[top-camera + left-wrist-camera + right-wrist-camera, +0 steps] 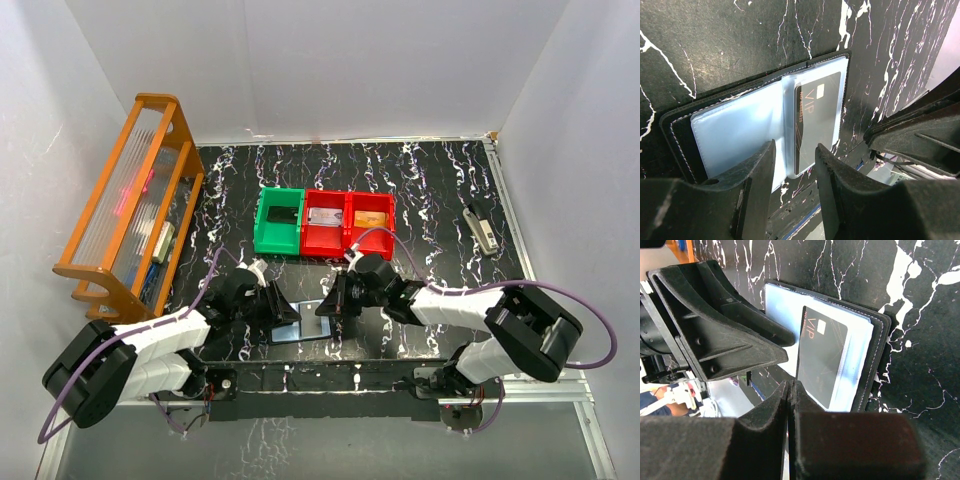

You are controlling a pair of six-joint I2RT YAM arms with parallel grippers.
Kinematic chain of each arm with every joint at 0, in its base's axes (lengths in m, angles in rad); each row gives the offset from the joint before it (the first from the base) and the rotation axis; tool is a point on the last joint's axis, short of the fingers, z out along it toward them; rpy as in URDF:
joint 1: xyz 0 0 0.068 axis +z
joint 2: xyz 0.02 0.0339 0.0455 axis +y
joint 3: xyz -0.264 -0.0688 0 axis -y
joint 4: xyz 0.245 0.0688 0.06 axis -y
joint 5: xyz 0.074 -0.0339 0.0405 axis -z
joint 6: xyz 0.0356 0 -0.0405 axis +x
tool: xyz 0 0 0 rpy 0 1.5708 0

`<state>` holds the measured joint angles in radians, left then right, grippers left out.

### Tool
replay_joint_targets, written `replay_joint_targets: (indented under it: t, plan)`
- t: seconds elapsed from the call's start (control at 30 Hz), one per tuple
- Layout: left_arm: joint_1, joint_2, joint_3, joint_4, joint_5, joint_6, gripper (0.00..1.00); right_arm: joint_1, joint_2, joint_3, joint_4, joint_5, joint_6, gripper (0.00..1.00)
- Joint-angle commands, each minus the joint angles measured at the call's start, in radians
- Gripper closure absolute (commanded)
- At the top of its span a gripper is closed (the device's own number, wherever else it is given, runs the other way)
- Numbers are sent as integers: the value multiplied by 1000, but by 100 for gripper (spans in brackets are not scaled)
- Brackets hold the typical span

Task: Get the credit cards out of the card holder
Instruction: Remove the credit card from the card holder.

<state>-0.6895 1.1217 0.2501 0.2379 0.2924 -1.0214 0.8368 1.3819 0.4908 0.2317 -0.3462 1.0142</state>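
The card holder (300, 326) lies open on the black marbled table between my two grippers, its light-blue inner panels (735, 127) facing up. A black credit card (816, 114) marked VIP sits in the right-hand sleeve, lying flat. My left gripper (794, 156) is open, and its fingers straddle the sleeve's lower edge beside the fold. My right gripper (791, 386) is shut, with its tips at the near corner of the black card (822, 355) by the holder's edge (881, 340). Whether it pinches the card is hidden. In the top view both grippers (284, 307) (327, 300) meet over the holder.
Behind the holder stand a green bin (278, 222) with a dark item and two red bins (323, 220) (370, 216) with cards in them. An orange rack (130, 200) fills the left side. A small stapler-like object (482, 228) lies at the right. White walls enclose the table.
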Motion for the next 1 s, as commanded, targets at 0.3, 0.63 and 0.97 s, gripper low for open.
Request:
replay_joint_targets:
  t: [0.3, 0.63, 0.97]
  plan:
    - [-3, -11, 15, -13, -4, 12, 62, 5, 46, 78, -110, 38, -44, 86]
    - [-2, 17, 25, 3, 23, 21, 63, 16, 171, 74, -4, -29, -15, 77]
    - [-2, 30, 34, -2, 27, 29, 66, 21, 74, 98, -26, -4, -26, 90]
